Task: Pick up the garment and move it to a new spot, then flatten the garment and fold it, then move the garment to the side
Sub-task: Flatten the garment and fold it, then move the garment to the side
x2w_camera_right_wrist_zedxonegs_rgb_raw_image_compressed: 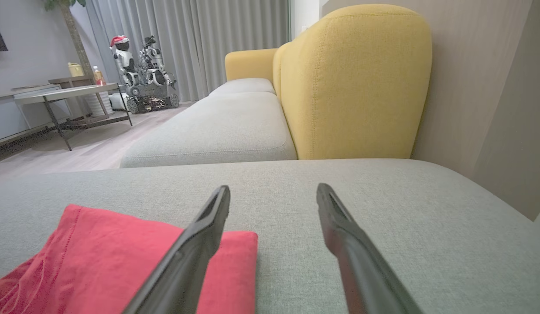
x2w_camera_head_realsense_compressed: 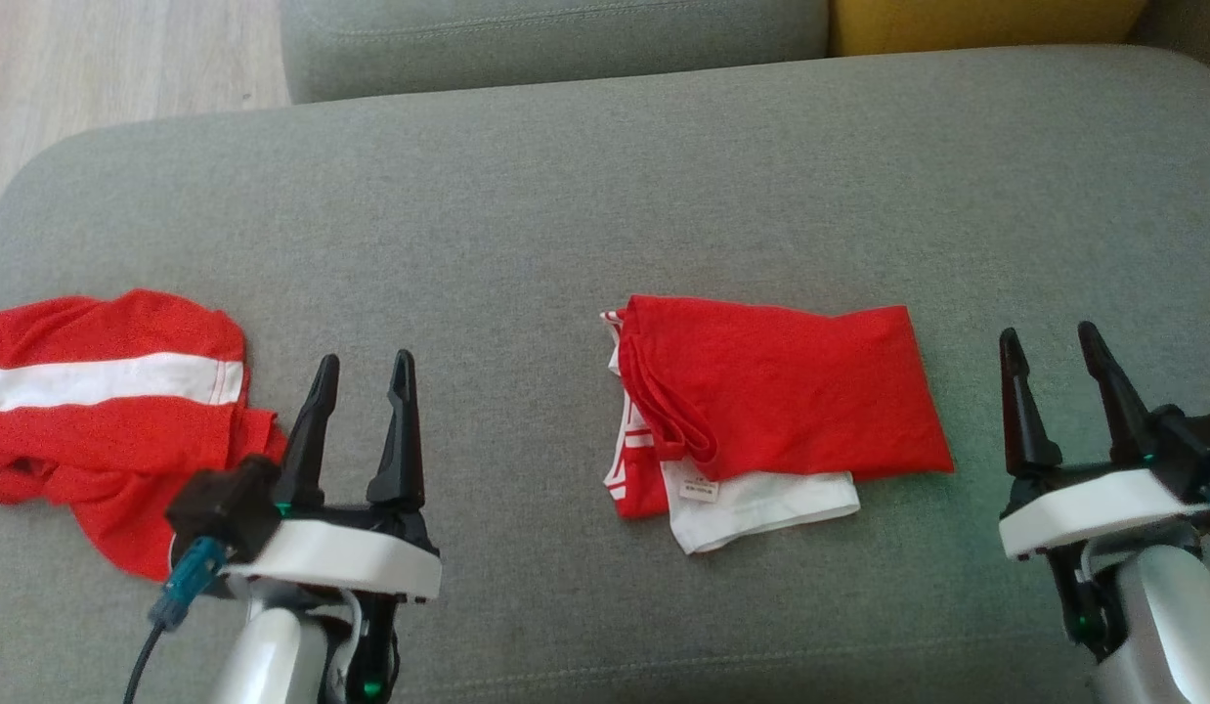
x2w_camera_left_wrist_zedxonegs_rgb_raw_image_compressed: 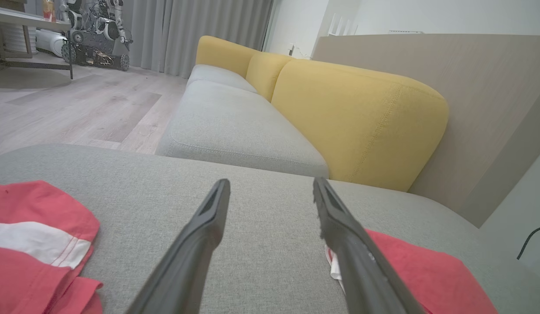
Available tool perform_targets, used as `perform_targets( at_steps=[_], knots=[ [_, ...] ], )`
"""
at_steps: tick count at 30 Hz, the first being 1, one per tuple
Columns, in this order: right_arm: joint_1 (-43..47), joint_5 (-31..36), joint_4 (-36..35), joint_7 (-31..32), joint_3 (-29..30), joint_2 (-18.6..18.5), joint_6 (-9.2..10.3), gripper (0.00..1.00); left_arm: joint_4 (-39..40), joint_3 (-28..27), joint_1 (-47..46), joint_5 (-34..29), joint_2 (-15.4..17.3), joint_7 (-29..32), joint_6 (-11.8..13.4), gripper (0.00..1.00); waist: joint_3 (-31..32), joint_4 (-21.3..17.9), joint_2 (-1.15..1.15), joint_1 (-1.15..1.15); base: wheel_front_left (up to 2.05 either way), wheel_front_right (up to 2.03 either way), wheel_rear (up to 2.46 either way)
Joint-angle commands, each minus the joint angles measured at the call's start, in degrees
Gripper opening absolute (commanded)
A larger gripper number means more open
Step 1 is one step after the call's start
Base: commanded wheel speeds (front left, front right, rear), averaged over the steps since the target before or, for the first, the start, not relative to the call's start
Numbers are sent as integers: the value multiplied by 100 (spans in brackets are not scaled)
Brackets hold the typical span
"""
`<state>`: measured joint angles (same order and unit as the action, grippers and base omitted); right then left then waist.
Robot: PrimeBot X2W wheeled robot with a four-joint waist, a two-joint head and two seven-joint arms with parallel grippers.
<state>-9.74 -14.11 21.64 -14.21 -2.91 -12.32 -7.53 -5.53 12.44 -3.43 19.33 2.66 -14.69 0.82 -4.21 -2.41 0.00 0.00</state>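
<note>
The garment (x2w_camera_head_realsense_compressed: 791, 391), red with white cloth showing along its lower left edge, lies folded into a rough rectangle just right of centre in your head view, flat on the grey cushion (x2w_camera_head_realsense_compressed: 566, 176). At the lower left of that view your left gripper (x2w_camera_head_realsense_compressed: 365, 360) has its fingers parted fully and holds nothing. It sits between the garment and a second red garment (x2w_camera_head_realsense_compressed: 107, 391) with a white stripe, rumpled at the left edge. At the lower right your right gripper (x2w_camera_head_realsense_compressed: 1047, 332) is likewise parted and empty, beside the garment's right end but apart from it. In your right wrist view the garment (x2w_camera_right_wrist_zedxonegs_rgb_raw_image_compressed: 100, 253) fills the lower left, with a yellow backrest (x2w_camera_right_wrist_zedxonegs_rgb_raw_image_compressed: 353, 78) at the upper right.
</note>
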Motion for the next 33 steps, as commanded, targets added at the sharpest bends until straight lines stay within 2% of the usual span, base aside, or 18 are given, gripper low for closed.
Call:
perform_targets(
  at_steps=[1,17,26,33],
  knots=[
    [-71,99,-262,-77,-60,-21,4,100,244,-181,-151,-33,21,-30,29,100,-7,18,0,0,0,0,0],
    [-146,237,-239,34,-80,147,4,100,133,-5,-222,35,21,-30,45,100,-195,203,0,0,0,0,0],
    [-579,-327,604,395,-163,364,4,100,101,132,-451,-10,21,-30,43,100,-620,350,0,0,0,0,0],
    [-1003,-674,1462,528,-261,385,4,100,88,208,-642,-49,21,-30,47,100,-860,453,0,0,0,0,0]
  ],
)
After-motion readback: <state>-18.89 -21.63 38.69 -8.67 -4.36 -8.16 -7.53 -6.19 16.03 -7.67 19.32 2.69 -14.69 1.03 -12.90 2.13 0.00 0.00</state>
